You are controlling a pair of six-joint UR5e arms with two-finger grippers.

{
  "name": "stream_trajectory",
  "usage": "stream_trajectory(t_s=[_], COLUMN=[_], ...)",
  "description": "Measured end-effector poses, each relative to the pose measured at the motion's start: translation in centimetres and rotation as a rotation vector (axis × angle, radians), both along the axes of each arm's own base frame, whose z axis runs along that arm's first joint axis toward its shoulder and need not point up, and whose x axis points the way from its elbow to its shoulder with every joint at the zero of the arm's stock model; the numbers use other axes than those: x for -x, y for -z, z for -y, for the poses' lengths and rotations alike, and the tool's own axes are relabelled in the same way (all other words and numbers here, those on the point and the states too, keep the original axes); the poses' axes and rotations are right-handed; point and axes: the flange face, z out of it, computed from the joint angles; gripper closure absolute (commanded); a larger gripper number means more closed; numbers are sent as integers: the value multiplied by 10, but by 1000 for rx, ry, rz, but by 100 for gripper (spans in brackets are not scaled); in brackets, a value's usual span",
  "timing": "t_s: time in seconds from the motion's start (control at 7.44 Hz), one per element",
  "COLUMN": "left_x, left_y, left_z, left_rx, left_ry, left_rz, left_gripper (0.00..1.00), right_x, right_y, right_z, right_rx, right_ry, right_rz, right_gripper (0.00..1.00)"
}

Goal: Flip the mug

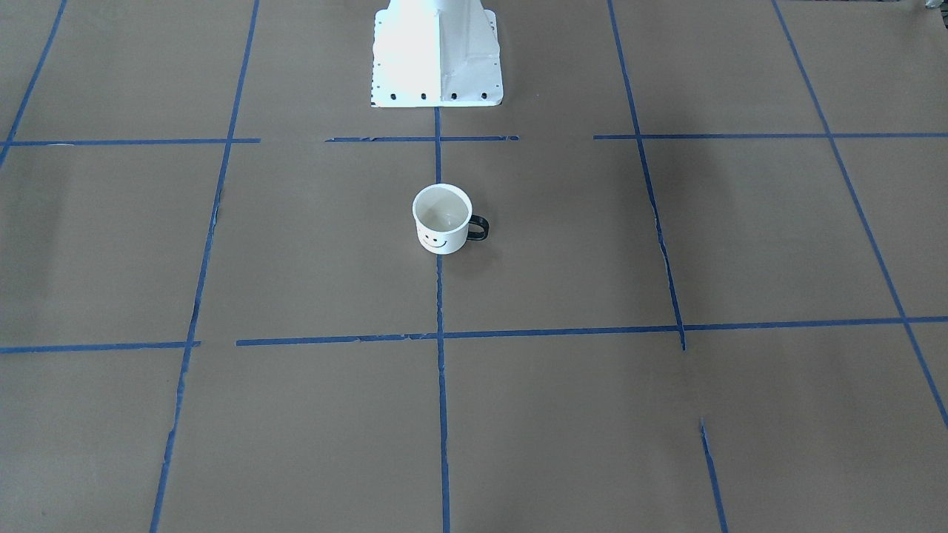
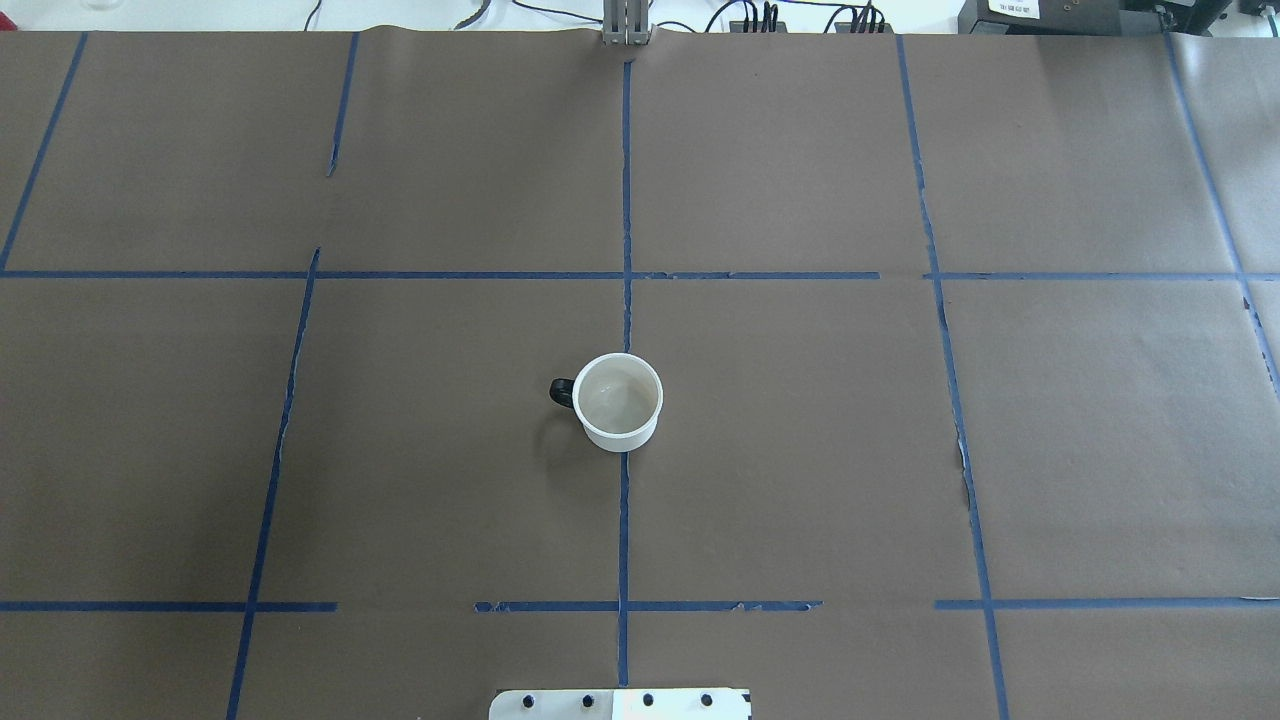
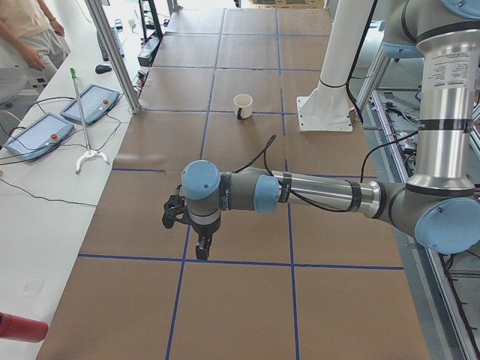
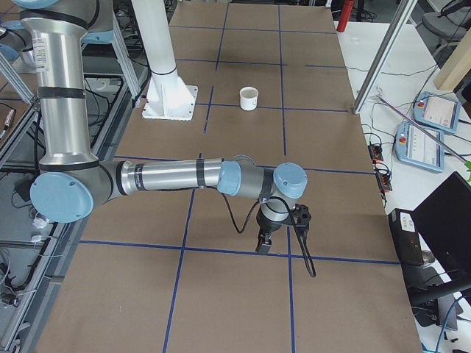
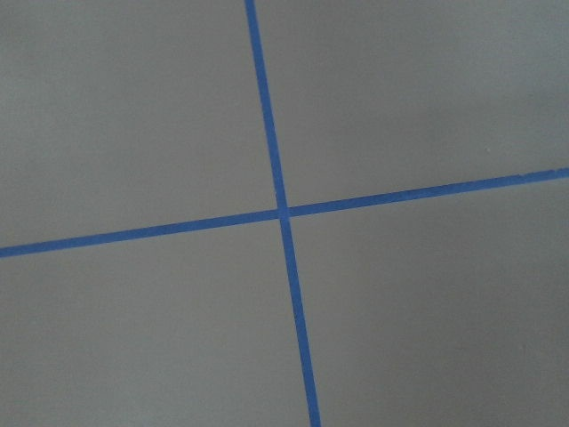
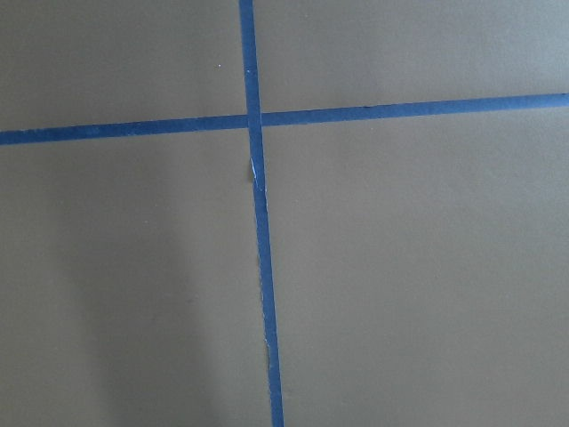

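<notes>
Overhead exterior, mug (image 2: 620,402) upright, mouth up

robot lab: papered table (image 2: 800,450) w/ blue-tape grid (image 2: 626,200), teach pendants (image 3: 88,105) on side bench (image 3: 45,232).

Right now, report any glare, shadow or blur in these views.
Exterior front-facing: robot base blown out white; mug sharp, with a faint shadow. Left wrist view: tape cross slightly soft. Right wrist view: dim shadow band at left.
</notes>
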Motion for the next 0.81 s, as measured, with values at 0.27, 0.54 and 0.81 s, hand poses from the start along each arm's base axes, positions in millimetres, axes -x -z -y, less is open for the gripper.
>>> stream_trajectory(t_s=[0.27, 0.54, 0.81], left_x=[0, 0, 0], left_y=[-8, -11, -7], left_z=[-6, -7, -7], left_rx=[12, 16, 10], left_ry=[0, -1, 0], left_rz=[4, 8, 9], left_gripper=[0, 0, 0], right_x=[0, 0, 0], right_y=[0, 0, 0], right_z=[0, 0, 0], right_rx=[0, 0, 0], right_ry=[0, 0, 0], right_rz=[0, 0, 0], right_gripper=[0, 0, 0])
